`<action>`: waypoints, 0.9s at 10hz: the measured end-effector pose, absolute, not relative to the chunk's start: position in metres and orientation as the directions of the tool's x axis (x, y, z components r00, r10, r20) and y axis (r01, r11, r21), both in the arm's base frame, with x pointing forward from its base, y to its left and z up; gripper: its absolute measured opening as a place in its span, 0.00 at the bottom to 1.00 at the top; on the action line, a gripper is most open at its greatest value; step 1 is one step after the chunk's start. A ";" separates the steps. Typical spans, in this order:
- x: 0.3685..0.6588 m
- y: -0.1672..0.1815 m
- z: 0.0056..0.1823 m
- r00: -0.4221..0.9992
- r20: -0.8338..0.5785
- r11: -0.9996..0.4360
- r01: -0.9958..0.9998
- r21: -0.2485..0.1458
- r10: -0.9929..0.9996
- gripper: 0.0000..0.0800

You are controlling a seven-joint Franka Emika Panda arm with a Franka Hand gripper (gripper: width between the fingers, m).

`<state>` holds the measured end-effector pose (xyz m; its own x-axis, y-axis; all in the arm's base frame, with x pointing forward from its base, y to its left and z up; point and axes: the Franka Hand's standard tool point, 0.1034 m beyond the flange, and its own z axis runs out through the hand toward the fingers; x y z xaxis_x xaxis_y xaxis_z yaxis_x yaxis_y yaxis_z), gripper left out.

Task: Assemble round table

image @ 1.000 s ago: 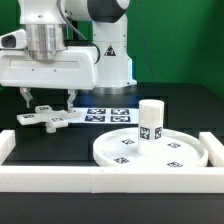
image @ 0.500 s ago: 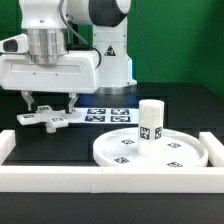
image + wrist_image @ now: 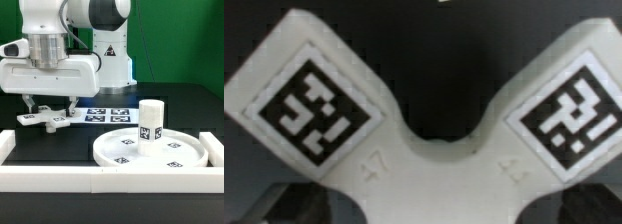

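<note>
Hand (image 3: 50, 103): released, jaws at full spread, holding nothing, poised just above the cross-shaped piece (image 3: 47, 120).

Step in hand, in my judgement: grasping that piece. I would descend straight, keep its hub centred between the fingers, and close only when both are low beside it, so no arm skids on the counter (image 3: 55, 148).

The piece lies flat directly beneath the hand, tagged face up. Its arms splay evenly, so I find no single long axis.

Well aside of the hand, the cylindrical post (image 3: 151, 121) stands upright on the round disc (image 3: 118, 150).

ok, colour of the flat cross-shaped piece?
White plastic cross-shaped piece with black-white square tags; clearest in wrist view.
</note>
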<state>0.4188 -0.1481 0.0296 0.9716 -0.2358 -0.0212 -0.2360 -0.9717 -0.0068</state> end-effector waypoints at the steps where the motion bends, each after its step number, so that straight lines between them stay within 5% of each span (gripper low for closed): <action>1: 0.418 -0.148 0.028 0.972 -0.025 -0.972 -0.236 -0.006 -0.235 0.81; 5: 0.417 -0.148 0.027 0.974 -0.027 -0.974 -0.227 -0.006 -0.226 0.81; 7: 0.418 -0.147 0.027 0.974 -0.027 -0.974 -0.226 -0.006 -0.226 0.55; 9: 0.418 -0.148 0.027 0.974 -0.026 -0.975 -0.224 -0.006 -0.224 0.55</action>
<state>0.4183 -0.1477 0.0272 0.9744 -0.2235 -0.0257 -0.2238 -0.9746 -0.0058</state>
